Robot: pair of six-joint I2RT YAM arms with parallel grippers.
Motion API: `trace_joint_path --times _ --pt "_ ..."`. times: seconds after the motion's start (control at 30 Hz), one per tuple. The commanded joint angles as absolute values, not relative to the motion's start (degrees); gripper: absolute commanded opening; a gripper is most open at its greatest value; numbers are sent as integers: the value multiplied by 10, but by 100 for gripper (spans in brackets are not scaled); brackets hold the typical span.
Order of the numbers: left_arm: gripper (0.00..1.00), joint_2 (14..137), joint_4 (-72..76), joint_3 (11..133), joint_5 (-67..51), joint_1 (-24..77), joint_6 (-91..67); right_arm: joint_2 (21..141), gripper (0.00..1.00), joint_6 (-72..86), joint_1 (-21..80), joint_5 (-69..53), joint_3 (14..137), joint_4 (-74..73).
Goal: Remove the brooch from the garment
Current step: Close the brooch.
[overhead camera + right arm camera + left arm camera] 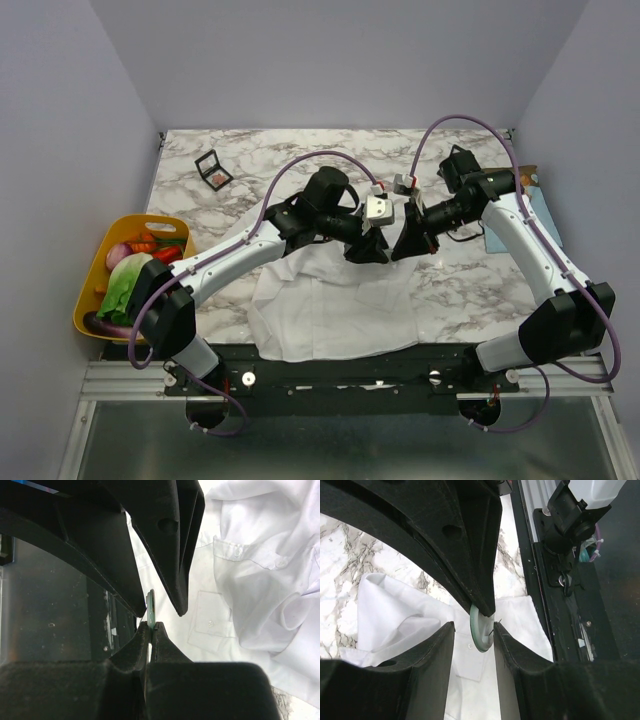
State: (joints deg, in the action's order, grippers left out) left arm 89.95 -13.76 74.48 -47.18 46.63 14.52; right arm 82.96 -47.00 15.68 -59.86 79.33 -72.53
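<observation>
The right hand (151, 628) has its two fingers pressed together on the lower edge of the brooch (151, 608), which shows edge-on as a thin pale green disc standing up out of the pinch. The left hand (473, 626) meets it tip to tip with its fingers (440, 652) spread. One finger stands on each side of the brooch, which sits in the gap nearer one finger than the other, and neither finger is clamped on it. Both hands hang over the garment (330, 310), which lies rumpled on the marble worktop (300, 150) directly beneath them. From the right wrist the flat chest pocket shows just under the fingertips, and the bunched sleeves and buttoned cuff lie off to one side. The brooch appears held up clear of the cloth, though the pin side is too small to make out. Well beyond the left hand lies a black makeup palette (213, 170). Far out to that hand's outer side, a yellow basket (88, 300) of vegetables sits at the worktop's edge.
</observation>
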Motion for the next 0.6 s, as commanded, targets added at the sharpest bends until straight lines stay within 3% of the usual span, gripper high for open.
trace_joint_path --times 0.0,0.17,0.57 --pt "47 911 -142 743 -479 471 147 831 1 -458 161 -636 807 -729" --pt "43 912 -140 741 -475 473 146 832 0 -457 161 -642 808 -729" --pt "14 915 -117 738 -442 475 132 829 1 -463 161 -648 808 -734"
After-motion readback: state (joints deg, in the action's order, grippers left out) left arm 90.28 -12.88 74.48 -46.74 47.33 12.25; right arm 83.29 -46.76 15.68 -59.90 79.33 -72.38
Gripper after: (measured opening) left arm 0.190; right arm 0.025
